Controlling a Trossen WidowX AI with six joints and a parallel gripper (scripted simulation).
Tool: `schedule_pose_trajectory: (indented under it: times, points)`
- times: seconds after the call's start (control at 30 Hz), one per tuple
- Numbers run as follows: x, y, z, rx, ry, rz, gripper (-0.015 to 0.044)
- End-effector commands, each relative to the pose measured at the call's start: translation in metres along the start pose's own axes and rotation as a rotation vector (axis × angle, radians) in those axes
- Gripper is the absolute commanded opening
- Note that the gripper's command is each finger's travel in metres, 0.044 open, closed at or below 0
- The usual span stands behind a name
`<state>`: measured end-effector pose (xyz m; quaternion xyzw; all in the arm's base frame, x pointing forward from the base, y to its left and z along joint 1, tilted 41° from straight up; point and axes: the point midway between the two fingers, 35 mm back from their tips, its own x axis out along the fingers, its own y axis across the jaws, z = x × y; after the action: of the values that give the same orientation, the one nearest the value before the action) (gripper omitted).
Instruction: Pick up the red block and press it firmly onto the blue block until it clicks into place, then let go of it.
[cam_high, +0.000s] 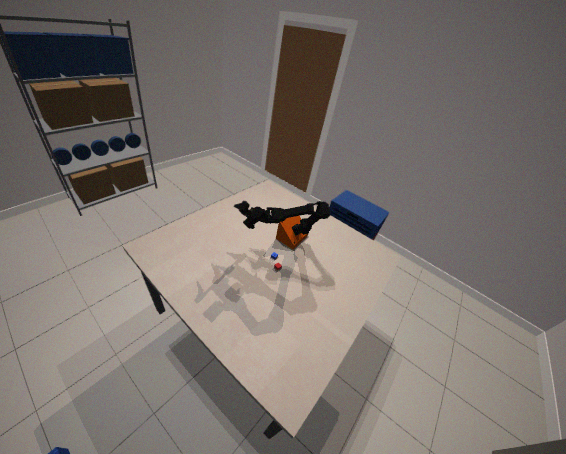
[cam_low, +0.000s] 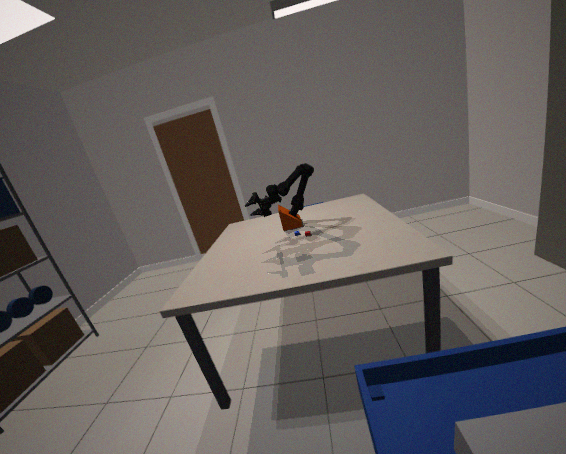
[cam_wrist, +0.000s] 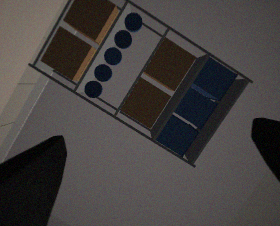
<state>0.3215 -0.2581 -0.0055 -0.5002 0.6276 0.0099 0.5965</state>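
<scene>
The red block (cam_high: 278, 266) (cam_low: 308, 233) sits on the table in front of the orange arm base. The blue block (cam_high: 274, 255) (cam_low: 297, 233) sits on the table close by, nearer the base, with a small gap between the two. My gripper (cam_high: 241, 215) (cam_low: 248, 209) (cam_wrist: 159, 129) is open and empty. It is raised high above the table, off to the left of both blocks in the top and exterior views. The wrist view shows both dark fingers wide apart and neither block.
The orange base (cam_high: 290, 233) (cam_low: 289, 220) stands on the table (cam_high: 270, 370) (cam_low: 225, 270) behind the blocks. Arm shadows fall across the table. A shelf rack (cam_high: 141, 100) stands away from the table, and a blue cabinet (cam_high: 361, 206) stands behind it.
</scene>
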Motion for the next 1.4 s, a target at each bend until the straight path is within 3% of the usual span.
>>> schedule_pose_trajectory:
  times: [0.0, 0.33, 0.67, 0.93, 1.37]
  points:
    - [-0.042, 0.026, 0.064, 0.197, -0.267, 0.222, 0.044]
    - [-0.144, 0.088, 0.124, 0.52, -0.425, 0.789, 0.044]
    - [-0.266, 0.133, 0.137, 0.818, -0.189, 1.429, 0.044]
    - [-0.267, 0.133, 0.138, 0.823, -0.18, 1.442, 0.044]
    - [-0.261, 0.172, 0.166, 0.823, -0.181, 1.444, 0.044]
